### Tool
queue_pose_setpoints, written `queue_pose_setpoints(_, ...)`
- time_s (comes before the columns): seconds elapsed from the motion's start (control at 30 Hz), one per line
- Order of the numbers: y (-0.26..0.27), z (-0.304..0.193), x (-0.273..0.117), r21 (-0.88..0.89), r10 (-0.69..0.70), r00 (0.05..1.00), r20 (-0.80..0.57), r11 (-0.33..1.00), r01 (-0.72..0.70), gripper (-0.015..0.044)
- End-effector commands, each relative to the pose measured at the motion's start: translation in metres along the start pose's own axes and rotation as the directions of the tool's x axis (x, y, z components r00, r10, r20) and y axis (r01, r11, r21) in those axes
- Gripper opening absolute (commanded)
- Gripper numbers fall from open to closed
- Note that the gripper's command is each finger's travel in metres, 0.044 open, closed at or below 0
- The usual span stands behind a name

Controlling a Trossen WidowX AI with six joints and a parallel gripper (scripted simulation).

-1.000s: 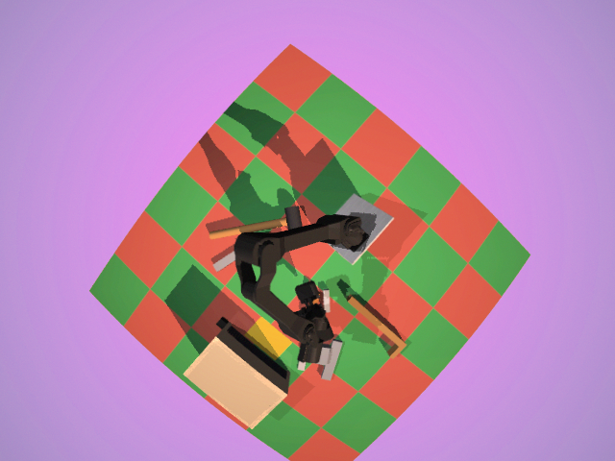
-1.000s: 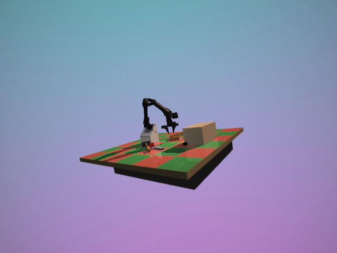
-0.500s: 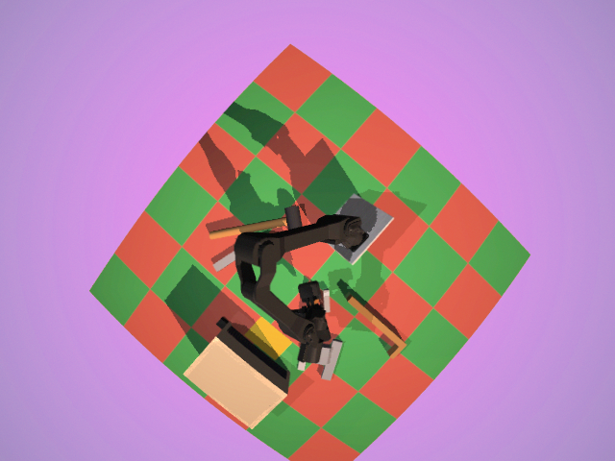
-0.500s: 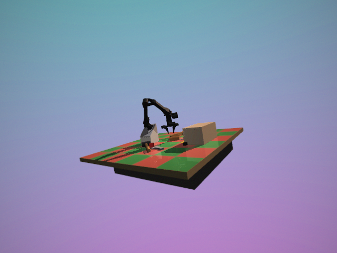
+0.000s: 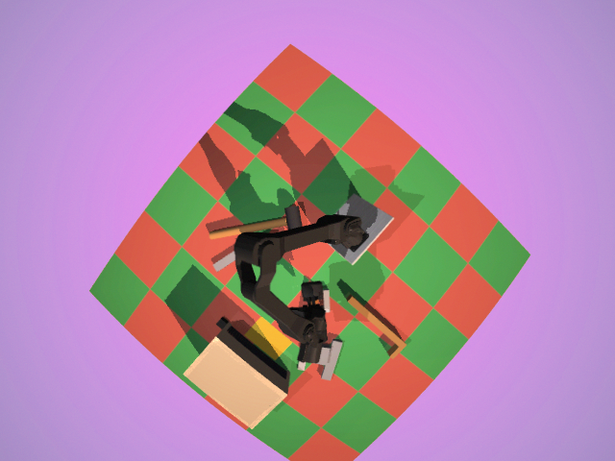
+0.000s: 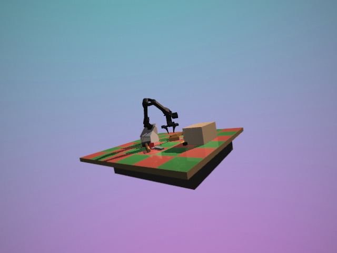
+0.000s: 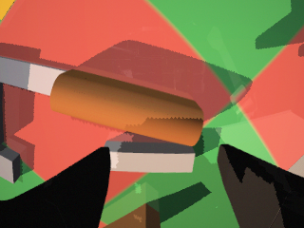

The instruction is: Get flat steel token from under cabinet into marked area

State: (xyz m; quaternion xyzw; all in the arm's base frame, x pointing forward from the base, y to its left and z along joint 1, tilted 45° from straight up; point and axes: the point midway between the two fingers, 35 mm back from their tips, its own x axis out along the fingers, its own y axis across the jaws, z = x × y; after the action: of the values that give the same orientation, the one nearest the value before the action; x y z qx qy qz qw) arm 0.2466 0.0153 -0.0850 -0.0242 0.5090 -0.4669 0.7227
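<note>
The cabinet point(image 5: 235, 381) point(image 6: 199, 133) is a beige box with a dark front. The yellow marked area point(image 5: 270, 339) lies in front of it; its corner shows at the wrist view's top left. I cannot make out the steel token in any view. A tool with a thick orange handle point(image 7: 125, 106) and a pale grey shaft point(image 7: 43, 78) lies below my gripper. My gripper point(image 6: 170, 132) point(image 7: 165, 155) is open and empty, above the table. In the wrist view the handle lies beyond the fingertips, with a pale grey bar point(image 7: 152, 161) beside it. The arm partly hides the tool in the top view.
A grey T-shaped piece point(image 5: 332, 359) shows beside the arm. An orange hooked stick point(image 5: 375, 322) lies to the right in the top view. Another orange stick point(image 5: 226, 230) and a grey bar point(image 5: 223, 260) lie left of the arm. The arm's base stands on a grey plate point(image 5: 380, 218).
</note>
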Motion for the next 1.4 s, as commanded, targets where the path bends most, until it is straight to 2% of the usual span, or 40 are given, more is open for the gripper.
queue_pose_setpoints(0.0,0.0001,-0.0002,-0.0003,0.039,0.001,1.000,-0.003,0.999,-0.001,0.0270)
queue_pose_setpoints(1.37,0.0000,0.0000,-0.0002,0.353,0.001,1.000,-0.003,0.936,0.001,0.0270)
